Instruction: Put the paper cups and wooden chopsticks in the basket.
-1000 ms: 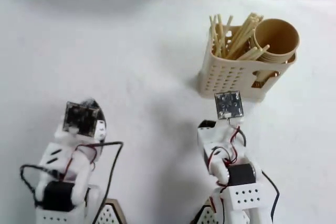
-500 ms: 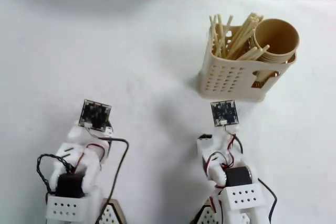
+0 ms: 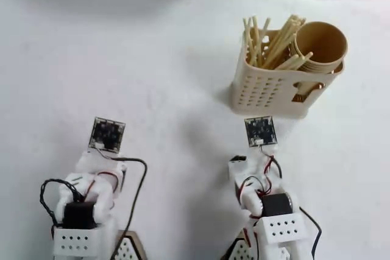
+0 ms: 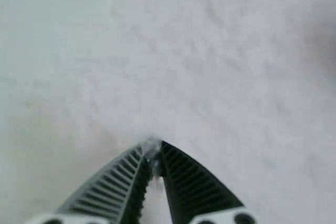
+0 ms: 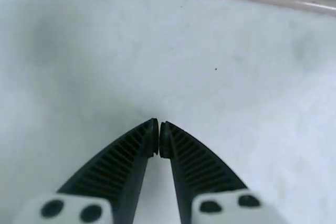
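At the near left of the white counter sits the left arm, its left gripper pressed together on nothing above bare surface. Beside it the right arm sits just short of the basket, the right gripper likewise closed tip to tip and empty. The cream basket stands upright at the far right, wooden chopsticks bundled in its left part and stacked paper cups in its right

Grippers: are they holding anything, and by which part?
Nothing is held. The left gripper and right gripper are both shut, empty, over the white table. Tan paper cups and wooden chopsticks sit in the cream basket.
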### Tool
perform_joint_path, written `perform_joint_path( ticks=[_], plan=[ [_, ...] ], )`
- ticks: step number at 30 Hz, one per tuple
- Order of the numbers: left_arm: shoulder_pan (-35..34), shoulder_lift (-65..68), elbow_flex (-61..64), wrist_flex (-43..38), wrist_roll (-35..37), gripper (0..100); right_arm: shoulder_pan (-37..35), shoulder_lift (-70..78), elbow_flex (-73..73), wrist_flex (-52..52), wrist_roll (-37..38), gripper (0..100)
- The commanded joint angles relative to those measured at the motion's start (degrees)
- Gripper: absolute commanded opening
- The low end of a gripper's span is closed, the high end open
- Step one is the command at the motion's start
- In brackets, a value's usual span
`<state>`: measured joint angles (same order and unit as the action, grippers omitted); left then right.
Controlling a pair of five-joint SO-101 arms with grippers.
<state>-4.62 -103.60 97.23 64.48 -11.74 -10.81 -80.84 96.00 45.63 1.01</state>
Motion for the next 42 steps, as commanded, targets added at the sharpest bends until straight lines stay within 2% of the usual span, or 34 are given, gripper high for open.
perform_joint_path(
  ticks=[1,8,42],
  plan=[
    [-0.31,-0.48,-0.26,3.16,-0.18,2,0.22,-0.66,0.26,-0.04,0.53,1.9],
    [-0.31,-0.48,-0.26,7.82,-0.09,2,0.22,-0.66,0.26,-0.04,0.53,1.9],
    [-0.04,-0.48,-0.26,7.82,0.00,2,0.22,-0.66,0.26,-0.04,0.53,1.9]
  ],
)
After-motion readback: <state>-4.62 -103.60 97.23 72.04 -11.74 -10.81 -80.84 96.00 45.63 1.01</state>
